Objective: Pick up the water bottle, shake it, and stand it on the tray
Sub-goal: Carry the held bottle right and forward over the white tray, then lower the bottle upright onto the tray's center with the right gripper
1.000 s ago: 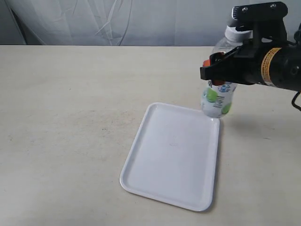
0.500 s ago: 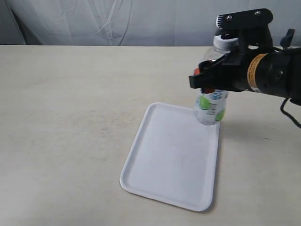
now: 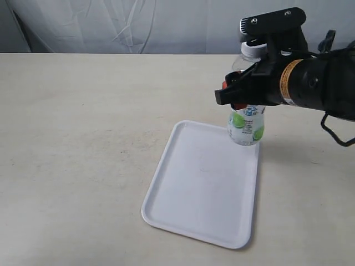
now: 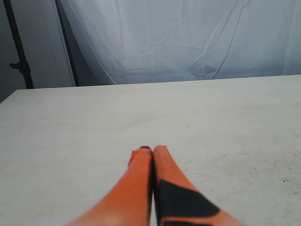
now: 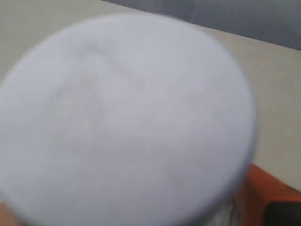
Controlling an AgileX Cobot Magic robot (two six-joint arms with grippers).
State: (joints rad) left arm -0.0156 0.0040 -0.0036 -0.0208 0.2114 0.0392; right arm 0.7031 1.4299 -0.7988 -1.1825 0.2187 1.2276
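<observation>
The water bottle [image 3: 247, 124] hangs upright over the far right corner of the white tray [image 3: 194, 194], its lime label showing below my right gripper [image 3: 239, 95], which is shut on its upper body. Its base sits just above or at the tray's rim; I cannot tell if it touches. The right wrist view is almost filled by the bottle's white cap [image 5: 122, 122], blurred, with one orange finger [image 5: 263, 193] beside it. My left gripper [image 4: 149, 151] is shut with nothing in it, high over bare table, and out of the exterior view.
The beige table [image 3: 83, 122] stretches to the left and front of the tray. A white cloth backdrop [image 3: 138, 25] hangs behind the table's far edge. The right arm's black body [image 3: 316, 83] reaches in from the right.
My right gripper has carried the bottle leftward and a little down, from beside the tray's far right corner to over that corner. The left gripper shows no earlier frames.
</observation>
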